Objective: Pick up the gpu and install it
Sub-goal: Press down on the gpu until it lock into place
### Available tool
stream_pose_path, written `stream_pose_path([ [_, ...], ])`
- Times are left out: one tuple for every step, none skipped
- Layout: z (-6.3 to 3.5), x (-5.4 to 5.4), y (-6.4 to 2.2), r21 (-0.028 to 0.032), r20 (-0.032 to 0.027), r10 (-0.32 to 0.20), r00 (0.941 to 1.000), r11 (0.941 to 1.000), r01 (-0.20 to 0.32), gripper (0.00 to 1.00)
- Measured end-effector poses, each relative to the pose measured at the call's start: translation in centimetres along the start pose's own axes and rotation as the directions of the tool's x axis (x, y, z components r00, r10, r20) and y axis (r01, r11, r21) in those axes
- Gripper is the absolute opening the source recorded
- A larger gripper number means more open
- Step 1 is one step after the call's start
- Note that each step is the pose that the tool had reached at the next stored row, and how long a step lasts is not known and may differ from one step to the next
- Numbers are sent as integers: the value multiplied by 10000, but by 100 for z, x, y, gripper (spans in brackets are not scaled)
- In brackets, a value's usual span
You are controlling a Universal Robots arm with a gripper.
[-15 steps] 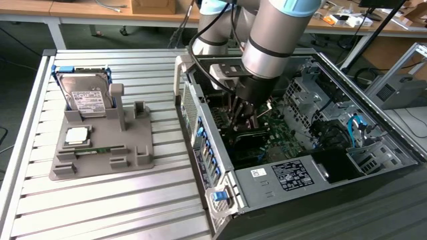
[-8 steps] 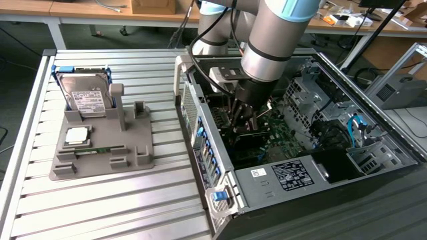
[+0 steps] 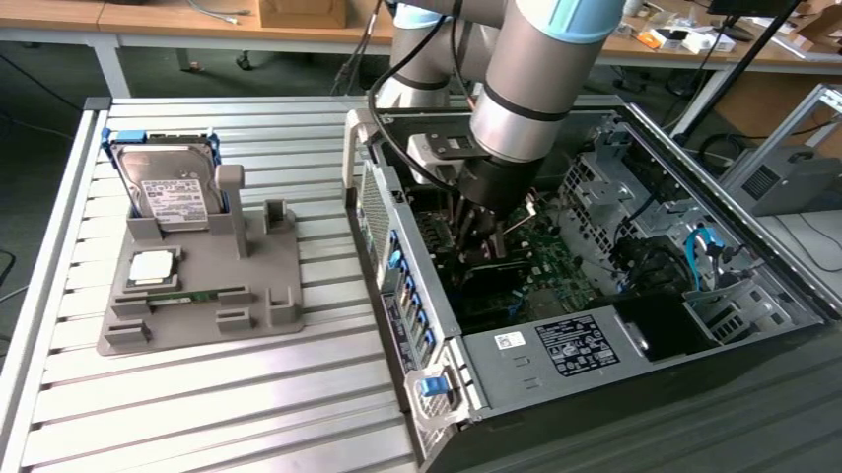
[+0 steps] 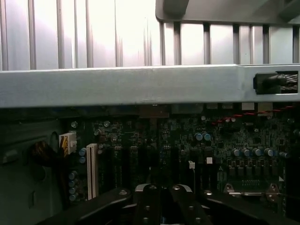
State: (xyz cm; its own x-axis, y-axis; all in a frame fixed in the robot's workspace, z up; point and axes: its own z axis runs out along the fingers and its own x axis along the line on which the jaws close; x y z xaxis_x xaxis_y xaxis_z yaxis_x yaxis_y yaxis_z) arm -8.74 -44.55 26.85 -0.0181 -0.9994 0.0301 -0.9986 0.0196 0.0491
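The arm reaches down into the open computer case (image 3: 736, 246), which lies on its side at the exterior view's right on the slatted metal table (image 3: 197, 414). The gripper (image 3: 484, 229) is well inside the case, just above the green motherboard (image 3: 546, 261), and its fingers are drawn fully together. A dark, thin card is below them, standing on edge near the board; this is probably the gpu (image 3: 490, 264), though the arm and the shadow in the case hide most of it, so whether the fingers actually clamp it or merely press on it cannot be told. In the wrist view the gripper (image 4: 161, 199) looks across the motherboard (image 4: 197, 150) towards the case wall (image 4: 140, 84), with a white slot (image 4: 92, 169) off to one side. On the exterior view's left, well apart from the case, sits the grey parts holder (image 3: 197, 296). It carries the hard drive (image 3: 172, 182) (silver, white-labelled, in a blue frame) at its far end, a small square chip (image 3: 152, 266) nearer, and a slim green memory stick (image 3: 197, 295) beside that.
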Motion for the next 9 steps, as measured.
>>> stream_pose_path([
  [2,3,8,1,1,-1,10000,10000,1,11],
  [2,5,14,-1,1,-1,10000,10000,1,11],
  [3,8,19,-3,0,-5,10000,10000,5,11],
  [3,11,25,-3,-1,-7,10000,10000,7,11],
  [4,14,31,-3,0,-8,10000,10000,8,11],
  [5,18,35,-2,1,-11,10000,10000,11,11],
  [5,23,38,-3,-1,-20,10000,10000,20,11],
  [5,29,41,-3,-2,-36,10000,10000,36,11],
  [6,35,44,-2,-2,-54,10000,10000,54,11],
])
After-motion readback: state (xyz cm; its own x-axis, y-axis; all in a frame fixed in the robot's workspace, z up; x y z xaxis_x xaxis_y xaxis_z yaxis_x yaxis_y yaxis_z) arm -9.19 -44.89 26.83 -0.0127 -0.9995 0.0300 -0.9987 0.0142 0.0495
